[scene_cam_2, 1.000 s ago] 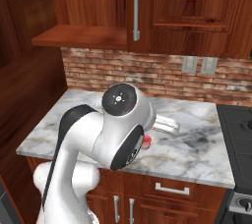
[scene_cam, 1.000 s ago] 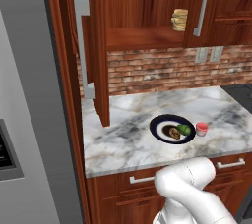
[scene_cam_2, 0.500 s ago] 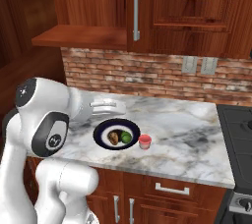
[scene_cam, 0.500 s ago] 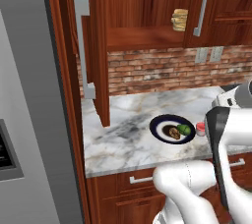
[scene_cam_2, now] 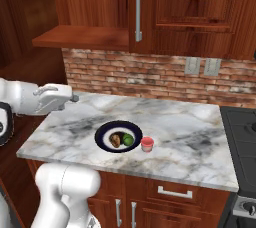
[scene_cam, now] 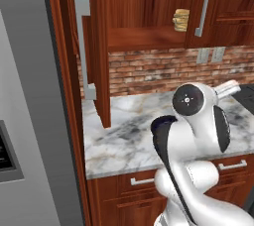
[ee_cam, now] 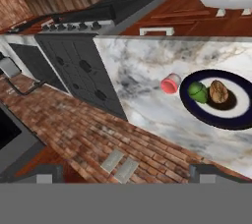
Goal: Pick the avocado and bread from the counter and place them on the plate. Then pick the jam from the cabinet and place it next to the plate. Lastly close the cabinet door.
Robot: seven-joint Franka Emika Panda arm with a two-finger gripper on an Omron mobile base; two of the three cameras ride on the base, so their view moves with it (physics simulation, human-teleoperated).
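Now the arm has swung away from the plate, its jaws spread wide and empty at the table's left end. Avocado and bread lie on the plate, with the jam just beside it, all well off from the jaws. Only the cabinet door remains, standing open.

1. The white jointed robot arm rises from the base, folds at a dark-capped elbow and reaches sideways.
2. In the right base view its white forearm lies level.
3. The two-finger dark-tipped claw stands wide apart, holding nothing.
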